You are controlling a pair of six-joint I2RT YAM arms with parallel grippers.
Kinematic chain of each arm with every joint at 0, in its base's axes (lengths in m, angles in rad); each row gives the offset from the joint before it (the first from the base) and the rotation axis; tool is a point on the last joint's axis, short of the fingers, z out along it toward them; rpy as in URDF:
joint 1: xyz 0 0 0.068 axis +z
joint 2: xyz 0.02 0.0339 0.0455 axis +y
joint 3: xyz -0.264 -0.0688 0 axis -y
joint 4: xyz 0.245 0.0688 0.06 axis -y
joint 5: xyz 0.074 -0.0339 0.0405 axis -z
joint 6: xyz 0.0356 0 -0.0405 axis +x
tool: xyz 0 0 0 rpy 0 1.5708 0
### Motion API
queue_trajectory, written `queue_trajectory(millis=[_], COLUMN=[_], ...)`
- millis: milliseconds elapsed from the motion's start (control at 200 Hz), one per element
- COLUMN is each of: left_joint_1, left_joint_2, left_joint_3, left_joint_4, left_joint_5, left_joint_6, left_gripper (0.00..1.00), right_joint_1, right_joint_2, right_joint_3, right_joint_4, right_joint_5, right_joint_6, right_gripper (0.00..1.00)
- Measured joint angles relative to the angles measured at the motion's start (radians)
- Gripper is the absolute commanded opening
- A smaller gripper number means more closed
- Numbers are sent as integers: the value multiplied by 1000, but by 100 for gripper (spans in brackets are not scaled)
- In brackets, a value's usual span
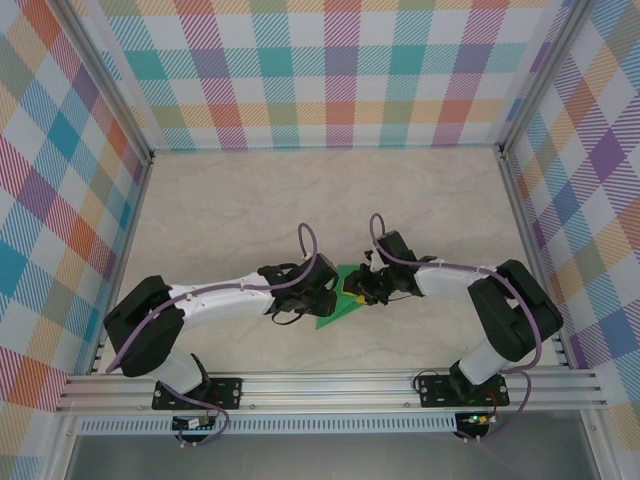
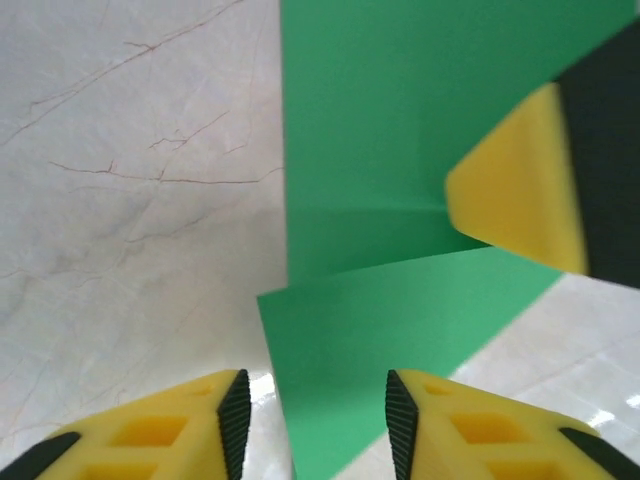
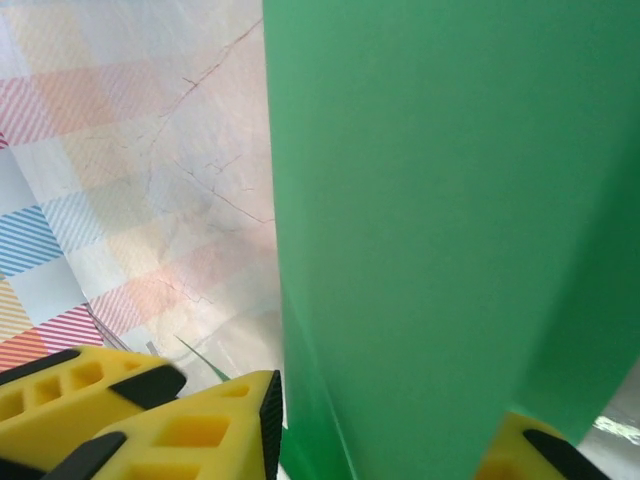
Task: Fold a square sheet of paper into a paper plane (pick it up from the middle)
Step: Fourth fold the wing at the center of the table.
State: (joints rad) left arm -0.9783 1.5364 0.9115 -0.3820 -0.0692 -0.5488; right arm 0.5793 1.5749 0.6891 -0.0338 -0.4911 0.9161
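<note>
Care was your need: the creased bright green paper sheet [image 1: 333,312] lay on the marbled surface [image 1: 300,200] between the arms, left pincer [image 2: 318,410] released astride its corner, right pincer [image 3: 390,440] unclear in its hold, so the crease wanted even pressing.

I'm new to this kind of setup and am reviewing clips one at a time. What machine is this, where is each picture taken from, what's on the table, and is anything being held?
These are two white robot arms, the left arm and the right arm, bolted at the table's near edge. One picture looks down from above and behind them. The other two come from a camera on each wrist, so that gripper's yellow fingers show at the bottom.

On the pale marbled table lies a bright green sheet of paper, partly folded, one flap overlapping. The left gripper hovers at the paper's edge, jaws apart. The right gripper also has its jaws apart, with paper rising between them. One of its fingers appears to press at the fold. No firm pinch is evident.
</note>
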Motion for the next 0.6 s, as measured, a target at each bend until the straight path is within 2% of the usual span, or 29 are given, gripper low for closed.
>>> queue_trajectory(millis=[105, 255, 600], left_joint_1=[-25, -68, -131], left_joint_2=[-13, 1, 121], left_joint_3=[-7, -8, 21], left_joint_4=[-1, -2, -10], left_joint_5=[-1, -14, -128], left_joint_6=[15, 26, 42], left_gripper=[46, 46, 48], right_joint_1=[4, 6, 11], right_joint_2=[0, 0, 0], right_joint_3=[21, 39, 42], right_joint_4=[-13, -36, -71], right_joint_5=[0, 0, 0], right_joint_6=[-12, -19, -27], right_gripper=[24, 28, 32])
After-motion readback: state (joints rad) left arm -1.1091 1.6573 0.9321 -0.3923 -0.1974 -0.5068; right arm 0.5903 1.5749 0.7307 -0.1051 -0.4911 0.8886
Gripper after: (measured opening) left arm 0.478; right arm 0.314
